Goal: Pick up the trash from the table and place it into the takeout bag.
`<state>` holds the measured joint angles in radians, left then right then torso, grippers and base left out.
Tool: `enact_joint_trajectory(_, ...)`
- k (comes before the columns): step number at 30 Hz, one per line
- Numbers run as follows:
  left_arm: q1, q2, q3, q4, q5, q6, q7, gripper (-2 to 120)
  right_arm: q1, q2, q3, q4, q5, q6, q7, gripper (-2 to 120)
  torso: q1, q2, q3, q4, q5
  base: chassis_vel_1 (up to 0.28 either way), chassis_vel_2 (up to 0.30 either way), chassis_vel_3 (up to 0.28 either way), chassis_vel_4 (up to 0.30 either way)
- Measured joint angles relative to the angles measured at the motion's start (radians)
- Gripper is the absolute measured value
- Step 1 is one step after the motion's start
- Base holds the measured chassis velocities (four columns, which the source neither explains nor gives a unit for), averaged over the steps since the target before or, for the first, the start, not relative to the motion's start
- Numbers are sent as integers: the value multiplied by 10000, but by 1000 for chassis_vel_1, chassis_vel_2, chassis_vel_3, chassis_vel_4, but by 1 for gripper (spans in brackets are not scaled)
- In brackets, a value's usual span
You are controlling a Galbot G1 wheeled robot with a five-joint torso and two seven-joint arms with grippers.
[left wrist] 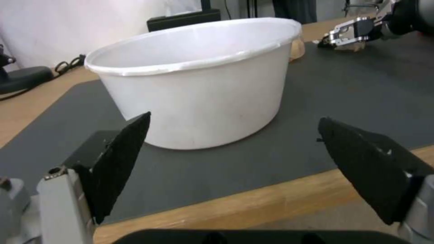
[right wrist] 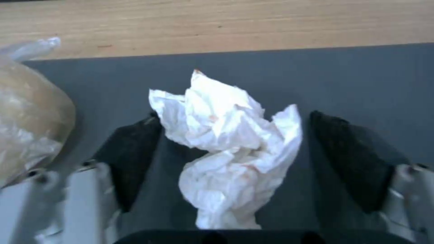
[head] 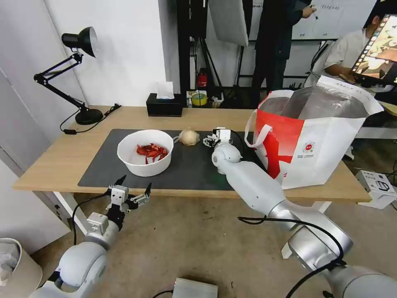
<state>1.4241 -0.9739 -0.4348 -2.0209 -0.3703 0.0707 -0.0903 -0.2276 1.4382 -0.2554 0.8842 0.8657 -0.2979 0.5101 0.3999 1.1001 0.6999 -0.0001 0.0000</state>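
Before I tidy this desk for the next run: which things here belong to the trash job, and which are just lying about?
Part of the job:
bowl with red scraps
tissue, between the open right gripper fingers
small bag with a beige lump
takeout bag
left gripper, open, off the table's front edge

Just lying about:
lamp
tissue box
tape roll

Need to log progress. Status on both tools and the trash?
Right tool open, straddling crumpled tissue on the mat. Left tool open at table edge, facing white bowl. Nothing blocking takeout bag.
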Motion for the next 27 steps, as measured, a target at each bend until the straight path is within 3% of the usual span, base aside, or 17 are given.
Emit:
enact_joint_trajectory(21,-52,-89,200,37,51,-40,-2,100,-229,-360,-58,686,694,49,-4,0,0,-1,2,5,2,0,0,0,0)
enact_joint_trajectory(27,-96,-91,256,45,58,-49,-16,100,-328,-752,-163,1481,1080,359,-525,0,2,-3,3,4,3,0,0,0,0)
